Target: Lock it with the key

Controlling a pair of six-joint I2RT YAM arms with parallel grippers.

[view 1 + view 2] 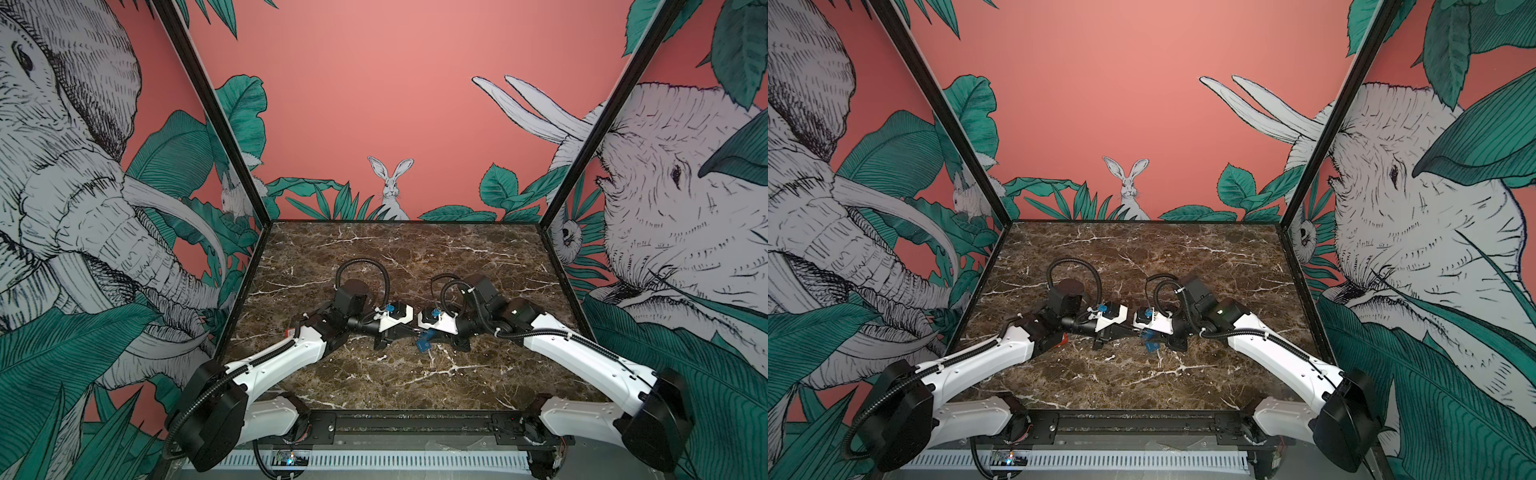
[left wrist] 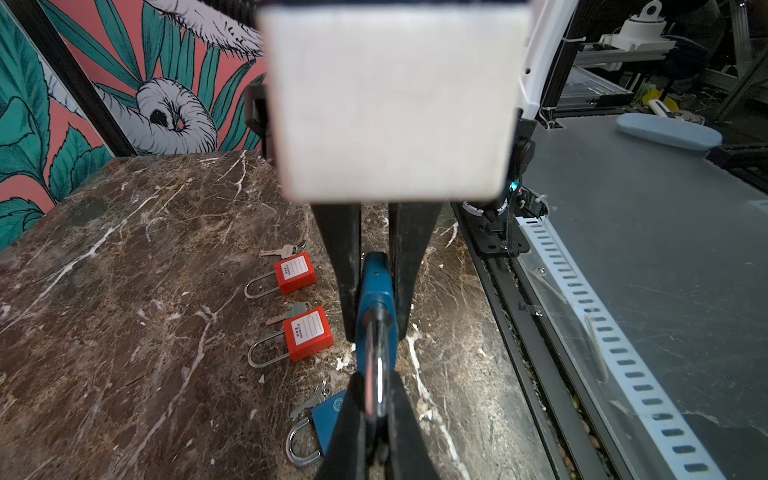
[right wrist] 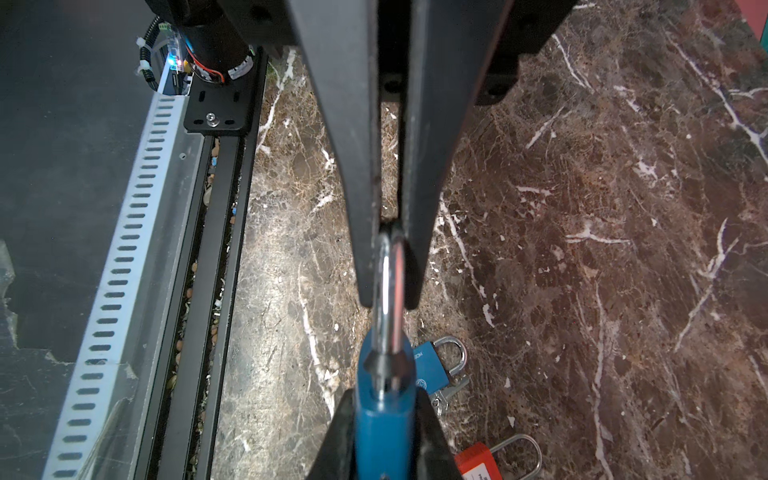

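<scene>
Left wrist: left hand [image 2: 376, 380] pinches padlock [image 2: 374, 286] shackle.

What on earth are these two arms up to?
Together they hold one blue padlock above the marble table. The left end effector pinches its metal loop, the right end effector clamps its body. Two red padlocks, a spare blue padlock and keys lie on the table. Neither arm holds a key yet.

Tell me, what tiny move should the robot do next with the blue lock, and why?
Probably ease the tools together. The left tool pinches the shackle, the right tool grips the blue padlock body, so pushing closer might click it shut. Whether it is already seated is hidden.
</scene>
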